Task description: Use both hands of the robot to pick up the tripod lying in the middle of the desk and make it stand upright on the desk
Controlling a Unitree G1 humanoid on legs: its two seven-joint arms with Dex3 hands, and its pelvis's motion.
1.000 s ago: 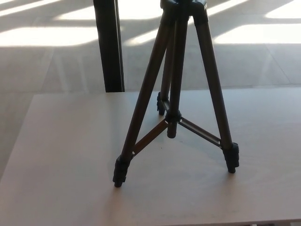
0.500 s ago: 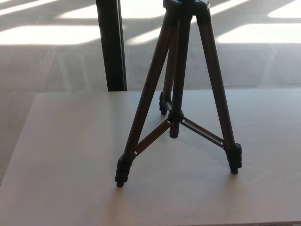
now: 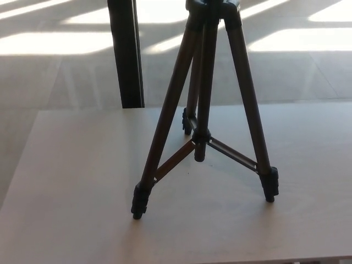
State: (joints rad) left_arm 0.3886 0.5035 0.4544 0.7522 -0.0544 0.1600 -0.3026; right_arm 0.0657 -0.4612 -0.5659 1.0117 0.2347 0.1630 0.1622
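Head view shifts slightly, nothing else: tripod (image 3: 204, 110) stands upright on the desk (image 3: 77, 181), all three feet planted. Neither hand visible, so grip unknown; task looks done.

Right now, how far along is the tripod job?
Done, by the look of it: the tripod stands upright on the desk, legs spread, all three feet down. Nothing is in hand; neither robot hand shows in the head view. Nothing visible is left, though the tripod's top is cut off by the frame.
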